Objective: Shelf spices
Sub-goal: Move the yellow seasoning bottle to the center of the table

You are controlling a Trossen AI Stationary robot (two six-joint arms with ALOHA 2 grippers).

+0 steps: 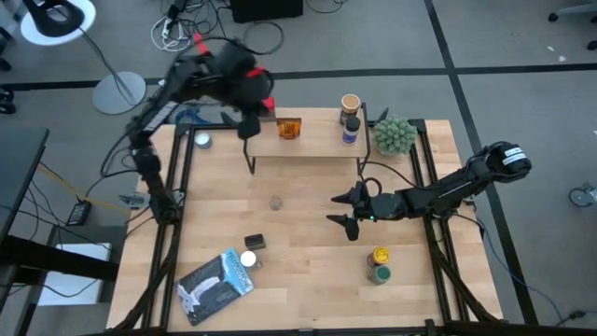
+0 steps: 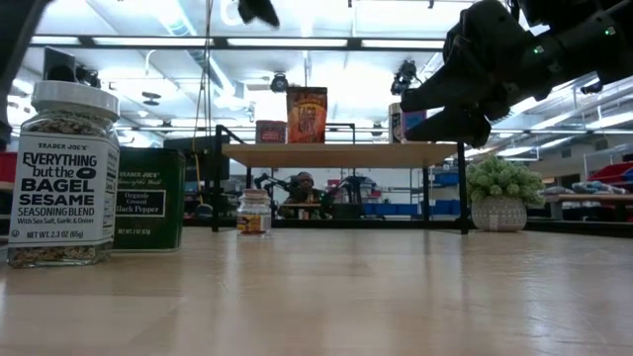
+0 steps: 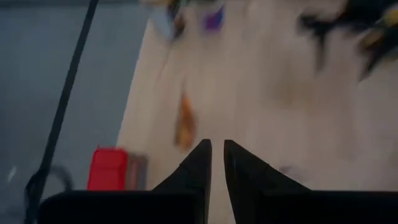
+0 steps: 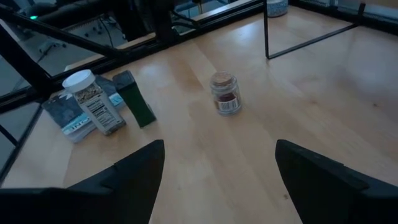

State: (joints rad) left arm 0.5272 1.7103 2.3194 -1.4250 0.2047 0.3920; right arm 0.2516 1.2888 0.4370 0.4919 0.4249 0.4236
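Note:
The shelf (image 1: 312, 142) stands at the table's far side. On it are an orange packet (image 1: 289, 128), a red tin (image 3: 107, 168) and two jars (image 1: 350, 118). My left gripper (image 1: 248, 125) hangs shut and empty above the shelf's left end, over the red tin; its fingers (image 3: 214, 155) hold nothing. My right gripper (image 1: 348, 209) waits open over the table's middle, pointing left toward a small glass jar (image 4: 224, 93) that stands upright on the table. A bagel-seasoning jar (image 2: 64, 173) and a dark green tin (image 2: 148, 198) stand near the front left.
A spiky green plant (image 1: 395, 135) stands right of the shelf. A flat blue-grey packet (image 1: 216, 285) lies at the front left. A yellow jar (image 1: 379, 255) and a green-lidded jar (image 1: 379, 273) are at the front right. A small silver tin (image 1: 201, 141) sits left of the shelf.

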